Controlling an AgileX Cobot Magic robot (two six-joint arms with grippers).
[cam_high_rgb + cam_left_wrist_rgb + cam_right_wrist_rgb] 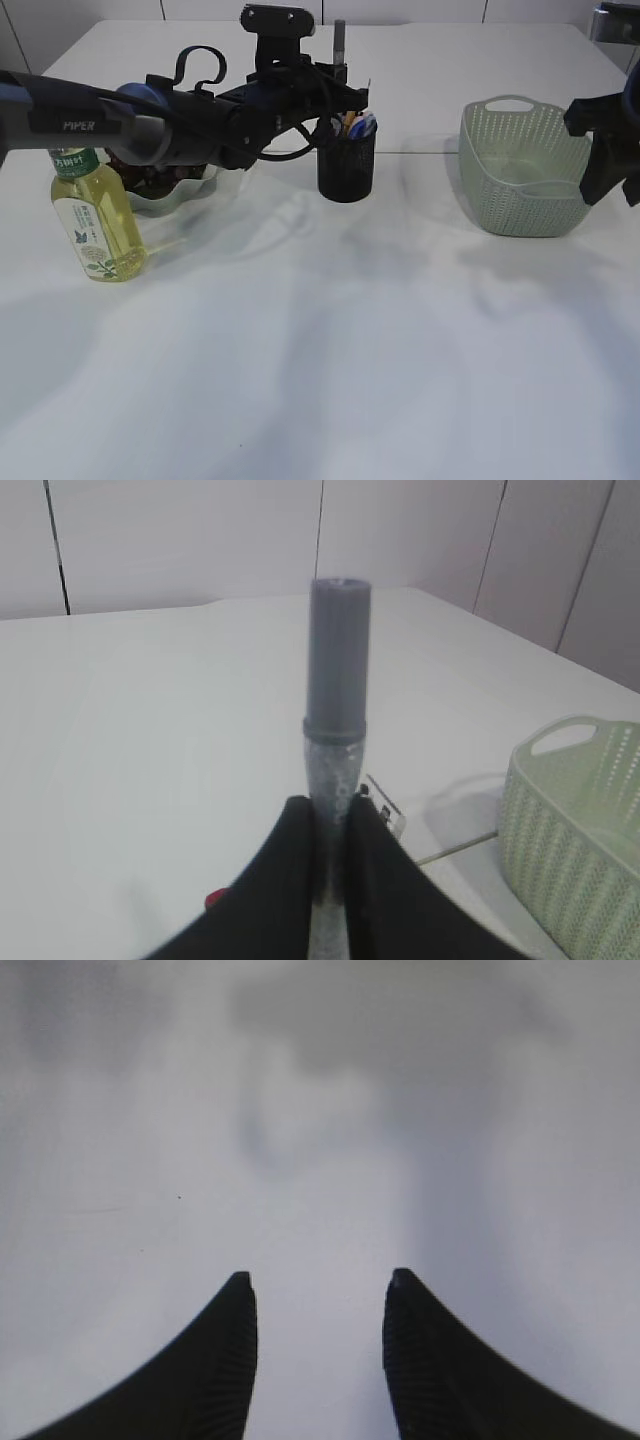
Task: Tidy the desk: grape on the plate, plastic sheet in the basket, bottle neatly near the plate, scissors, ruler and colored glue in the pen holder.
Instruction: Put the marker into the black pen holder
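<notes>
1. Left gripper (330, 825) is pinched shut on a grey glue stick with a glittery clear barrel and matte grey cap (336, 720); in the left wrist view its two black fingers (292, 855) press against the barrel from both sides, and the stick stands upright with the cap on top.
2. From the exterior view the same stick rises above the gripper, over a black mesh pen holder (347, 162) — whether its lower end is inside the holder cannot be told.
3. Inside the pen holder, some coloured items with orange and blue on them show at the rim; they are too small to name.
4. Left of the holder, behind the black left arm (150, 125), sits a pale green scalloped plate (170, 200) with dark grapes (150, 178) on it.
5. Just in front of the plate, at its left, stands a clear plastic bottle of yellow drink with a green label (98, 225), upright on the white table (320, 350).
6. Well to the right stands a pale green perforated plastic basket with handles (520, 170); its corner also shows in the left wrist view.
7. Right gripper (320, 1350) — jaws apart with nothing between them — hangs over bare table in its own view, just beside the basket's right edge in the exterior view.
</notes>
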